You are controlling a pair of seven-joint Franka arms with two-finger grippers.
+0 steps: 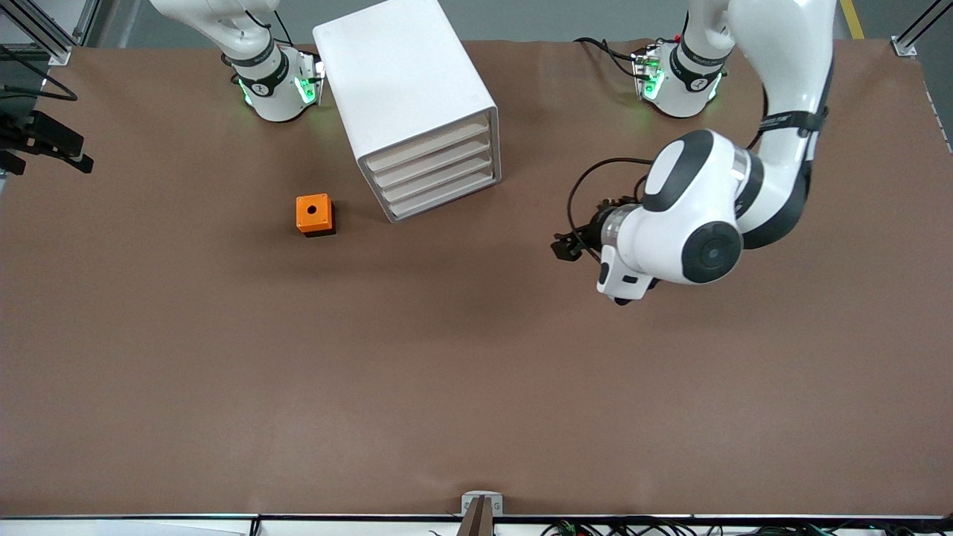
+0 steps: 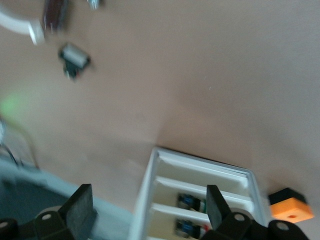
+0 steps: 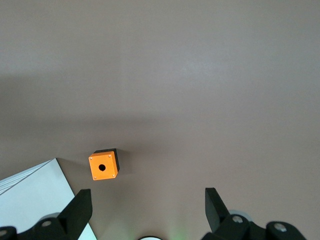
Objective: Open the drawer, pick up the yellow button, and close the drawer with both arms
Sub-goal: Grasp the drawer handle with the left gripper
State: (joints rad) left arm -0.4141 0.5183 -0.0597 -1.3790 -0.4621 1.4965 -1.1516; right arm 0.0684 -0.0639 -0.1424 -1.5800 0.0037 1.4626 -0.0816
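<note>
The white cabinet (image 1: 406,82) stands near the robots' bases with its stacked drawers (image 1: 435,173) all pushed in. In the left wrist view the drawer fronts (image 2: 200,186) show small blue parts (image 2: 188,201) in the gaps. I cannot tell whether one of them is the button. My left gripper (image 1: 567,246) hangs open over the bare table toward the left arm's end, pointed at the cabinet front, its fingers (image 2: 82,207) holding nothing. My right gripper (image 3: 148,210) is open and empty high above the table, and its fingers show at the far left edge of the front view.
An orange box with a round hole (image 1: 314,214) sits on the table beside the cabinet toward the right arm's end, also seen as the orange box (image 3: 103,166) and the orange box (image 2: 291,210). Brown table (image 1: 476,372) stretches wide toward the front camera.
</note>
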